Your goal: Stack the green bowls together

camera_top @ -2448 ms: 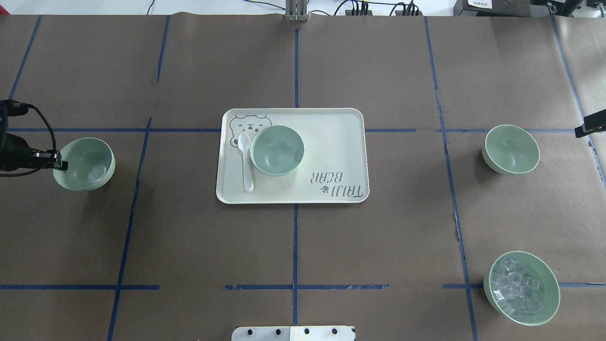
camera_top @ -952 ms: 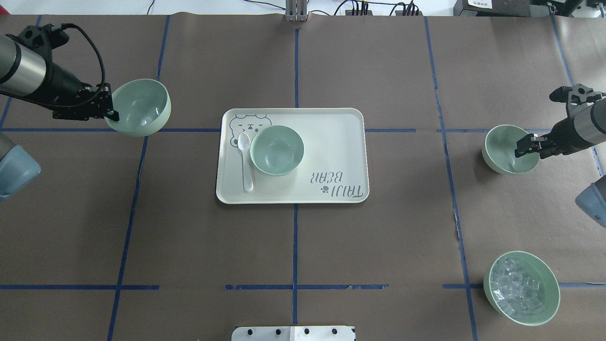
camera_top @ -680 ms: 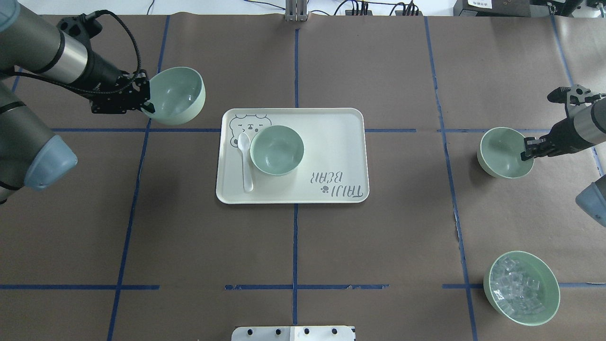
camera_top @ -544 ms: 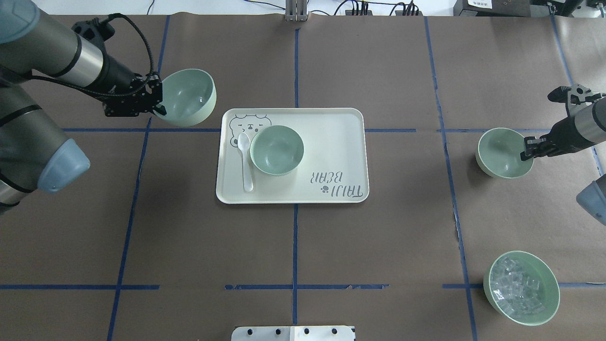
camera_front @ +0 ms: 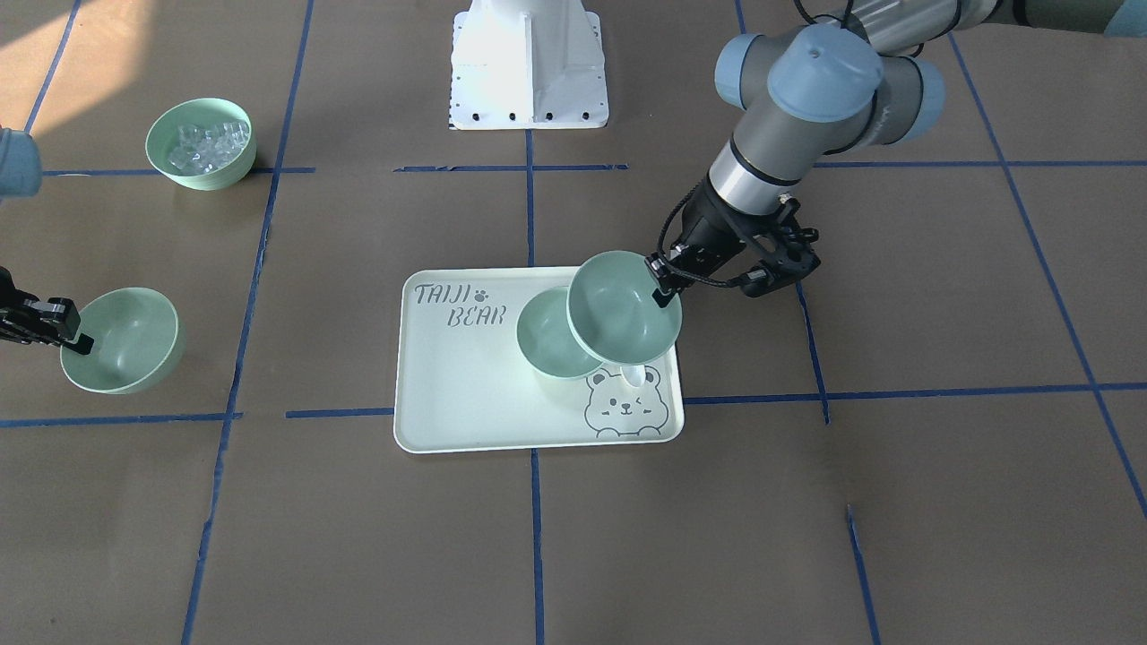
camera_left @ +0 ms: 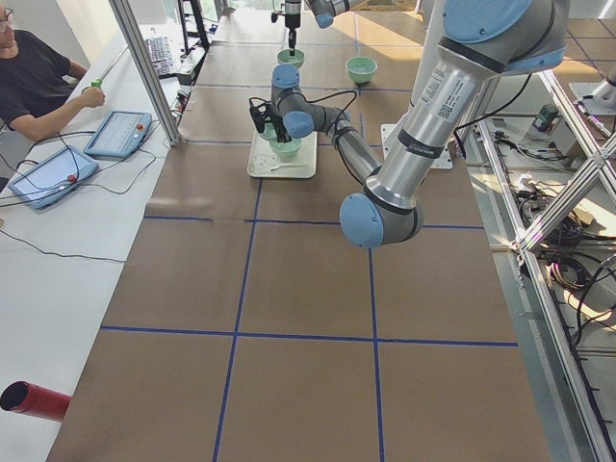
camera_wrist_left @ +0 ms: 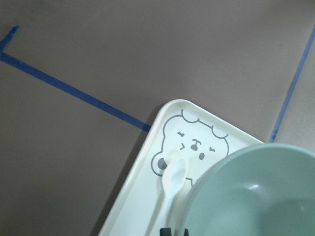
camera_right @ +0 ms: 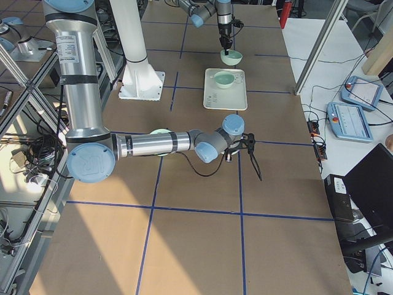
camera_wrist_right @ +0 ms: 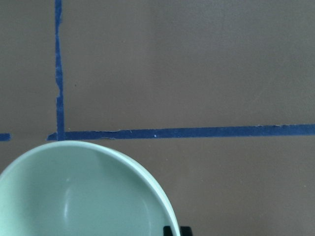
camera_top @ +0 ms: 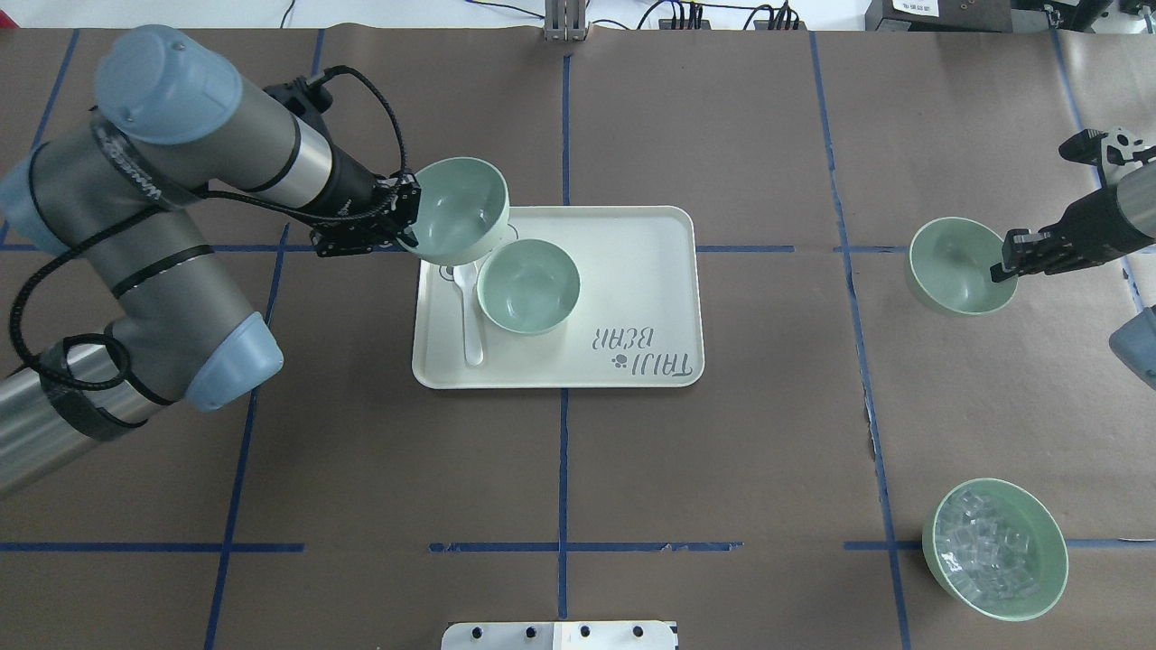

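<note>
Three plain green bowls show. My left gripper [camera_top: 408,236] is shut on the rim of one bowl [camera_top: 459,209] and holds it in the air over the tray's far-left corner, beside and partly over a second bowl [camera_top: 528,287] that stands on the tray. The front view shows the held bowl [camera_front: 623,309] overlapping the tray bowl [camera_front: 548,345]. My right gripper [camera_top: 1001,269] is shut on the rim of the third bowl [camera_top: 955,266] at the right; I cannot tell whether that bowl is off the table. The wrist views show the held bowls [camera_wrist_left: 256,196] [camera_wrist_right: 83,196].
The pale bear-print tray [camera_top: 632,271] lies mid-table with a white spoon [camera_top: 470,329] on it left of the bowl. A green bowl of clear ice-like cubes [camera_top: 993,549] stands near right. Blue tape lines cross the brown table cover.
My left arm lifted its bowl from the far left and carried it right to the tray's corner. My right gripper came in, shut on the right bowl's rim and shifted it slightly left.
</note>
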`<state>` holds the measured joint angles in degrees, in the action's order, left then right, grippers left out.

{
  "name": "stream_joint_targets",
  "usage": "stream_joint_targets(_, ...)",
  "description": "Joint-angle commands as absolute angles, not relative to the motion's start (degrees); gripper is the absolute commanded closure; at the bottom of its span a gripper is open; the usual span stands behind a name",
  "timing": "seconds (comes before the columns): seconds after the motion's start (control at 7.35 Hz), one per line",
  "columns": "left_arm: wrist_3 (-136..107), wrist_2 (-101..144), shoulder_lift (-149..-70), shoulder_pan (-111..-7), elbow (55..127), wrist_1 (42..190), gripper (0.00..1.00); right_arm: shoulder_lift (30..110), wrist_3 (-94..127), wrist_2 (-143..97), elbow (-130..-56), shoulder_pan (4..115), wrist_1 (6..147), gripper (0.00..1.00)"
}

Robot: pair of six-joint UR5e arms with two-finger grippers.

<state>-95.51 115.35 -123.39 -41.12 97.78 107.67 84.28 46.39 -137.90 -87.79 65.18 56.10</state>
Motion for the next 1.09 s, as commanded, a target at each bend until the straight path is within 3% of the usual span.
stream_joint_targets(0.0,-97.6,107.0,-126.4,-34.7,94.8,107.8,1.00,82.3,46.8,-141.6,-87.8,67.1,56.6,1.00)
stream_joint_targets(0.95,-97.1,106.0,-126.4,-33.5,93.0,107.8,1.00,81.3,51.7,-141.9,-90.4,67.3,56.7,1.00)
